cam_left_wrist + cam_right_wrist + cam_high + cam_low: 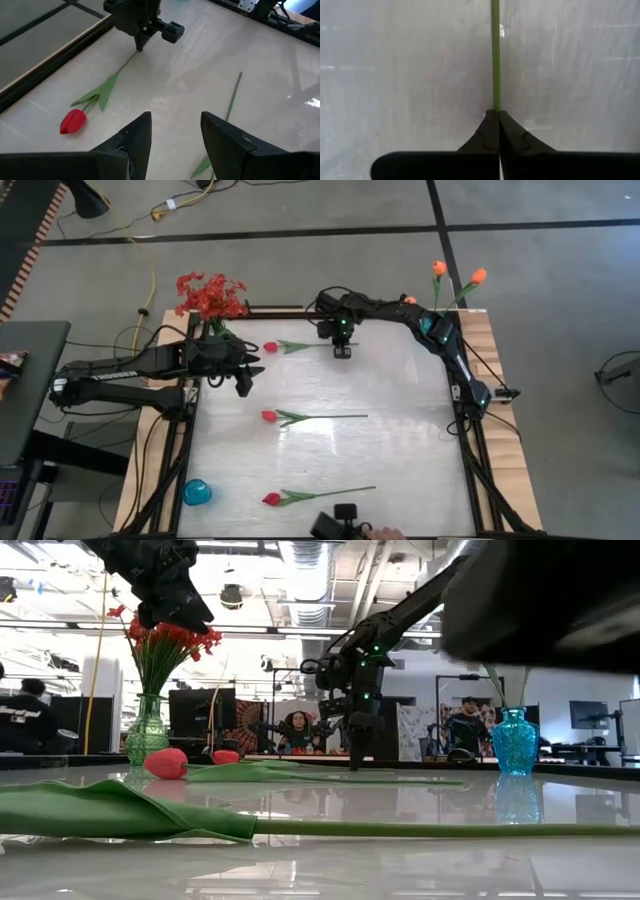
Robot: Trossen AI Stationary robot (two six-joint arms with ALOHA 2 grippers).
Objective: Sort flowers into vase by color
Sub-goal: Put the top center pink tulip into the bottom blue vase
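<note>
Far pinkish-red tulip (270,347) lies flat on the white table (400,450) toward 12 o'clock, bloom pointing to 9 o'clock, stem running toward 3 o'clock. Right pincer (342,352) is down on the tip end of that stem; the right wrist view shows its fingers (512,137) pressed together on the green stem (495,55), which runs straight out from between them. Flower not lifted; it rests on the table.

Second tulip (268,416) lies near table centre, same orientation. Third tulip (271,499) lies toward 6 o'clock, also bloom at 9 o'clock.

Left pincer (245,380) hovers at about 10 o'clock of the table, between the first and second tulips' blooms, fingers (135,142) spread apart and holding nothing.

Red sprays (210,295) stand in a green glass vase (147,730) at the 11 o'clock corner. Three orange tulips (458,278) stand at the 1 o'clock corner. A blue vase (196,492) sits at the 7 o'clock corner.
</note>
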